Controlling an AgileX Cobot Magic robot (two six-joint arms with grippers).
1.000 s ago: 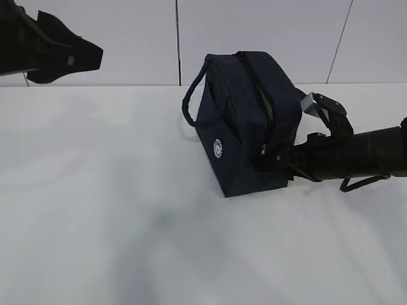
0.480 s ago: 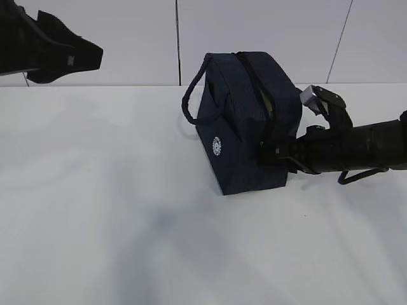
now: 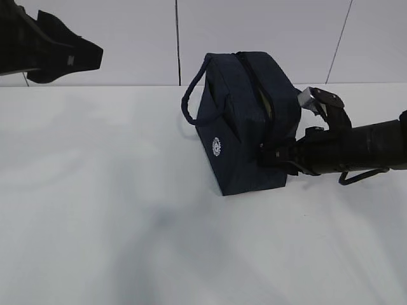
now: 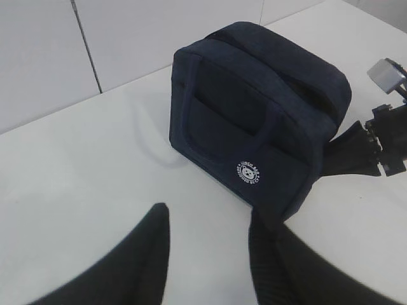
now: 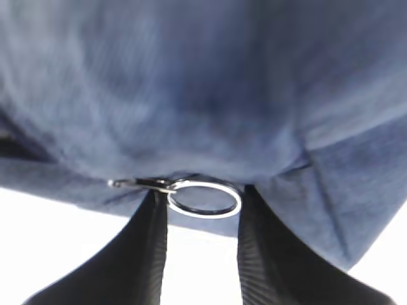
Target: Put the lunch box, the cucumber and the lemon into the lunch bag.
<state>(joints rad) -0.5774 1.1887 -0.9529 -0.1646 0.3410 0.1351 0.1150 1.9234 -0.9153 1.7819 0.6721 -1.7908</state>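
Lunch bag sits on the tabletop; right end effector grips its silver ring pull. Left end effector hovers open, empty.

The left gripper hangs raised with its jaws apart and empty, while the right gripper reaches in low and level, jaws closed on the bag's silver ring pull.
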